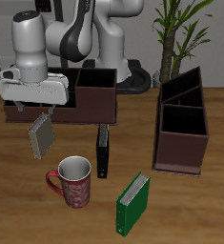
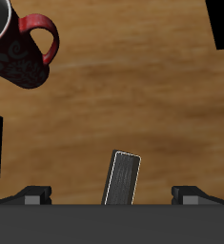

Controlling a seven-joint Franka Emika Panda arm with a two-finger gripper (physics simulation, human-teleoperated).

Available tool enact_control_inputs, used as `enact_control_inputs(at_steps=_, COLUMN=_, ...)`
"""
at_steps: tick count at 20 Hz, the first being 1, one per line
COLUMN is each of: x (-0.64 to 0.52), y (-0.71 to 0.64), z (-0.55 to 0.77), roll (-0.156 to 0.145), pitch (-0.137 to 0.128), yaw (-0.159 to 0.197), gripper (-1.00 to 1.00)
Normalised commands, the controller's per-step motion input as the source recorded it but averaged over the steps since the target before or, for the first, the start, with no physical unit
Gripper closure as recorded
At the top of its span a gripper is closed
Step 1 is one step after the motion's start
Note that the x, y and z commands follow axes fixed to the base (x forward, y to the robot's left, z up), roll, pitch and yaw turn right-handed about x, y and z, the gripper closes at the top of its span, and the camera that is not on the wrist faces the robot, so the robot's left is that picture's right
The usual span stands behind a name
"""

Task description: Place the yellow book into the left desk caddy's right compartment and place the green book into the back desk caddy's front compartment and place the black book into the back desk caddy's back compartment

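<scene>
The exterior view showed three books, two desk caddies and one mug on the wooden table (image 1: pixel 209 210). The green book (image 1: pixel 132 204) stood upright near the table's front edge, the black book (image 1: pixel 103 151) stood upright farther back, just in front of the back desk caddy (image 1: pixel 92 93), and the yellow book (image 1: pixel 41 135) stood on the table beneath the gripper (image 1: pixel 35 111), in front of that same caddy. The left desk caddy (image 1: pixel 182 126), seen end on, stood well apart from the yellow book, with a potted plant (image 1: pixel 180 29) behind it. A red patterned mug (image 1: pixel 71 181) sat between the yellow book and the green book, nearer the front edge. The robot's white wrist housing hid part of the back caddy, so its front compartment could not be made out. In the wrist view, the jaws were wide open and the yellow book (image 2: pixel 122 178) showed between them, while the mug (image 2: pixel 18 43) showed beyond it.
</scene>
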Motion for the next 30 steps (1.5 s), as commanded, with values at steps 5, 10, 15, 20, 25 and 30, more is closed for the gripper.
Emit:
enact_control_inputs(at_steps=5, x=0.03, y=-0.11, z=-0.27, roll=-0.029, pitch=-0.006, yaw=-0.038, gripper=-1.00)
enact_control_inputs(at_steps=10, x=-0.01, y=-0.09, z=-0.20, roll=-0.033, pitch=-0.019, yaw=-0.047, gripper=-1.00)
enact_control_inputs(at_steps=15, x=-0.01, y=0.05, z=-0.16, roll=0.009, pitch=0.009, yaw=-0.023, gripper=-1.00)
enact_control_inputs(at_steps=20, x=0.01, y=-0.04, z=-0.24, roll=-0.026, pitch=0.016, yaw=-0.025, gripper=-1.00)
enact_control_inputs(at_steps=25, x=-0.02, y=-0.11, z=-0.19, roll=-0.010, pitch=0.018, yaw=-0.047, gripper=-1.00)
enact_control_inputs(at_steps=30, x=-0.03, y=-0.06, z=-0.20, roll=-0.009, pitch=0.027, yaw=-0.021, gripper=-1.00)
